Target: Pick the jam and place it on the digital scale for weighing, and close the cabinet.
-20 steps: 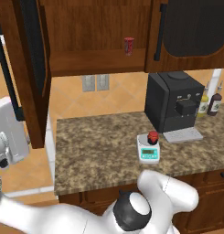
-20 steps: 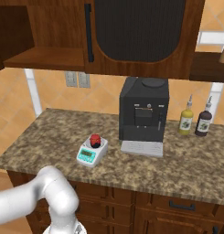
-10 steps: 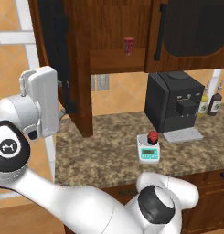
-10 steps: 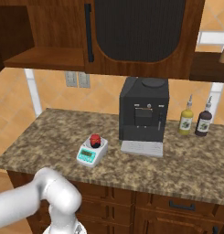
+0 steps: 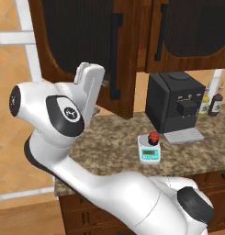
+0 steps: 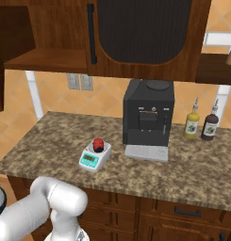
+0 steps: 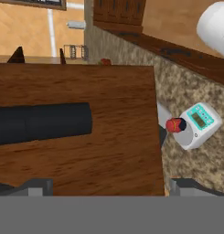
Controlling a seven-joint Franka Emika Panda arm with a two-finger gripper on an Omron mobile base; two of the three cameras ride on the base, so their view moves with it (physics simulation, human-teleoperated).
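— Where's your arm?

— Raised high at the left, elbow folded. My end effector (image 5: 104, 83) sits right against the left door of the cabinet (image 5: 81, 50), beside its long black bar handle (image 5: 115, 55). In the hand view smooth brown wood and that round dark bar lie directly ahead of the fingertips (image 7: 36, 186), which stand wide apart, holding nothing.

— And the jam?

— Below and to the right of my end effector. The jam (image 5: 153, 137), a squat round jar with a red top, rests on the digital scale (image 5: 149, 150), a flat white square with a teal panel, on the speckled granite worktop (image 6: 220, 174). Further right stands a boxy black coffee machine (image 5: 173, 101).
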